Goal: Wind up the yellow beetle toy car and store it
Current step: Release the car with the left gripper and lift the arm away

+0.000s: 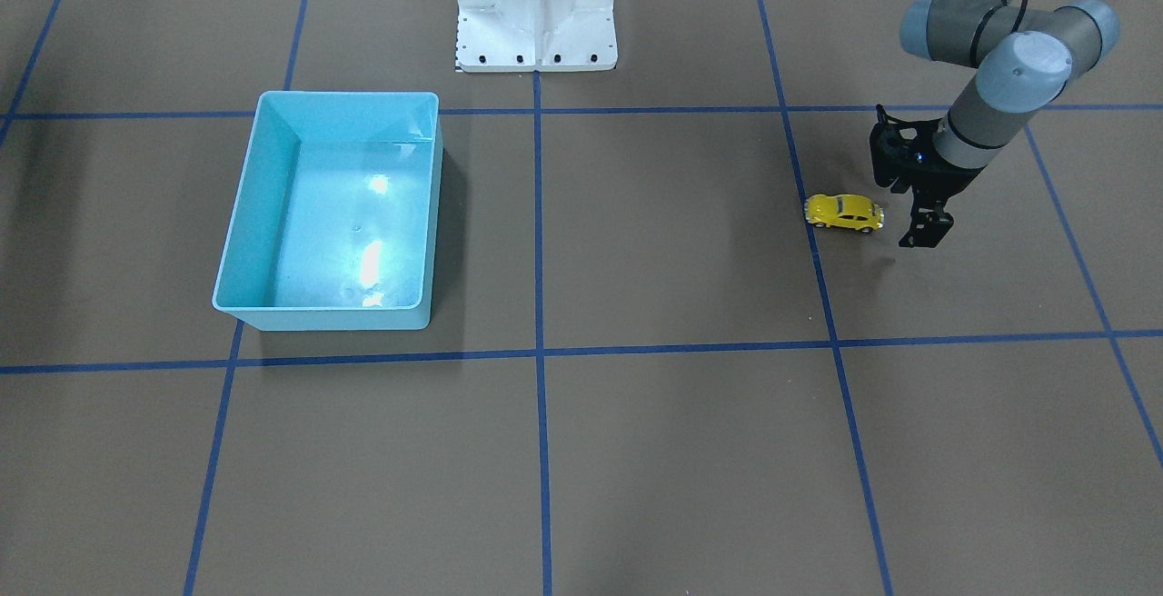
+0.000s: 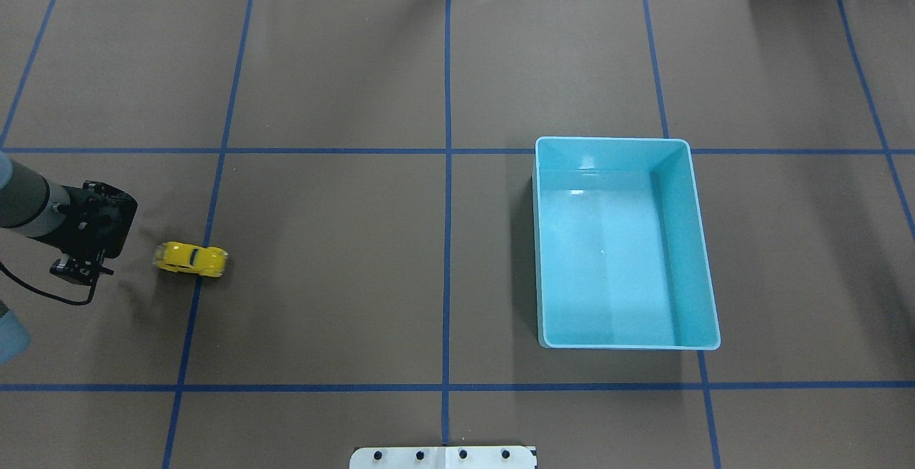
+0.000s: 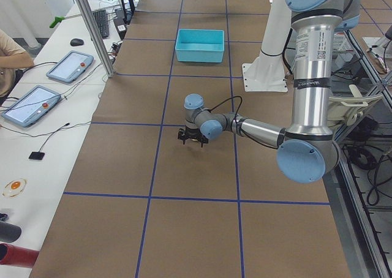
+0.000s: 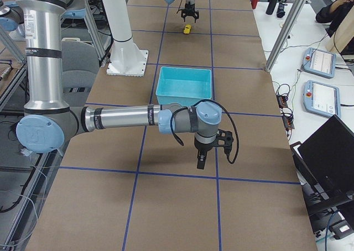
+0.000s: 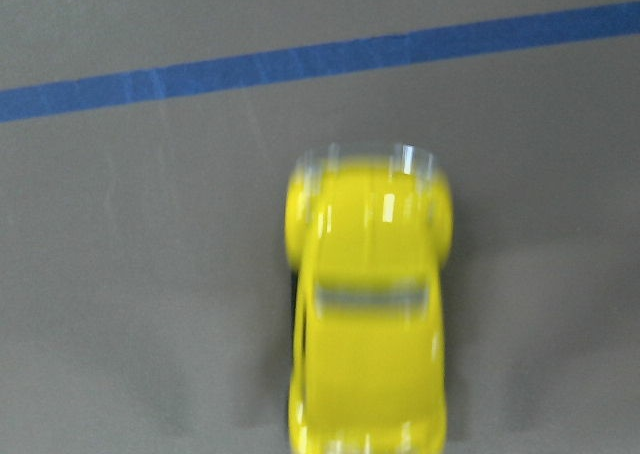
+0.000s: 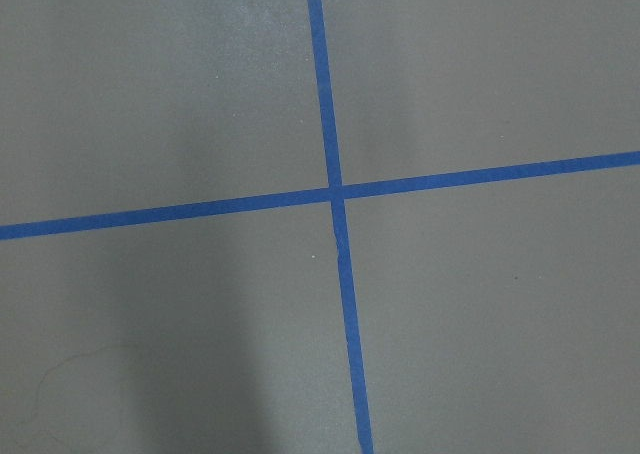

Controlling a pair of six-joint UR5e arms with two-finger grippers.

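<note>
The yellow beetle toy car (image 1: pixel 844 213) stands on its wheels on the brown table, free of any grip; it also shows in the overhead view (image 2: pixel 191 259) and blurred in the left wrist view (image 5: pixel 366 304). My left gripper (image 1: pixel 911 205) hangs low just beside the car, apart from it, open and empty; it also shows in the overhead view (image 2: pixel 87 240). The light-blue bin (image 1: pixel 254 214) stands empty on the other half of the table (image 2: pixel 700 254). My right gripper (image 4: pixel 201 161) shows only in the exterior right view, low over bare table; it is open.
The robot's white base (image 1: pixel 536 10) stands at the table's robot-side edge. Blue tape lines (image 1: pixel 538 233) cross the brown table cover. Tablets and cables (image 3: pixel 70 67) lie on a side bench beyond the table.
</note>
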